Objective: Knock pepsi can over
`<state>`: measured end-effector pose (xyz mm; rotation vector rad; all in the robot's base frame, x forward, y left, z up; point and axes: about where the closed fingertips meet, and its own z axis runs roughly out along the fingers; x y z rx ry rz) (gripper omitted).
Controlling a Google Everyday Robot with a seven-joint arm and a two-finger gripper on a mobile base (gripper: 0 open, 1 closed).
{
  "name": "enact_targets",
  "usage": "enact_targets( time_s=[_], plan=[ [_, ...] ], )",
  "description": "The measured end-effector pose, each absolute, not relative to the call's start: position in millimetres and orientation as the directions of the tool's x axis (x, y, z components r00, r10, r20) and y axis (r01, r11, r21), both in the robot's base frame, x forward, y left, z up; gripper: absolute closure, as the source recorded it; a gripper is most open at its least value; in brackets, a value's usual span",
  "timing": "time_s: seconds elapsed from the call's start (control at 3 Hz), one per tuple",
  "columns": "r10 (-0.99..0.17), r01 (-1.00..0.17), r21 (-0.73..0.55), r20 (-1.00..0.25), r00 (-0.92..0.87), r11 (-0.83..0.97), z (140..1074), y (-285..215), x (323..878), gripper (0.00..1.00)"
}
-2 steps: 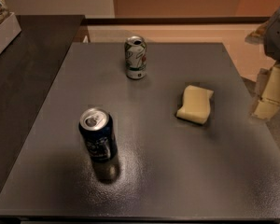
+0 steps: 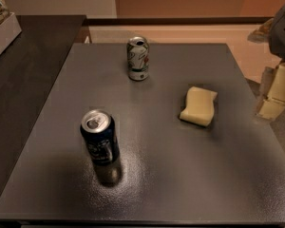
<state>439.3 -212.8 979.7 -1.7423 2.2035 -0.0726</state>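
Observation:
The pepsi can [image 2: 99, 137], dark blue with a silver top, stands upright on the dark grey table [image 2: 161, 175], at the front left. My gripper [image 2: 274, 93], with pale cream fingers, hangs at the right edge of the view, just beyond the table's right edge and far from the can. It holds nothing that I can see. Part of the arm is cut off by the edge of the view.
A white-silver can [image 2: 138, 58] with green and red marks stands upright at the back of the table. A yellow sponge [image 2: 199, 106] lies to the right of the middle. A dark counter [image 2: 23, 75] adjoins the table on the left, with a white box [image 2: 1, 25] on it.

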Motion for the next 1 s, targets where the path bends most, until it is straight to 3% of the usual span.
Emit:
enact_targets(
  time_s=[1.0],
  plan=[
    [-0.899, -0.966, -0.226, -0.438, -0.013, 0.124, 975, -118, 442, 0.00]
  ],
)
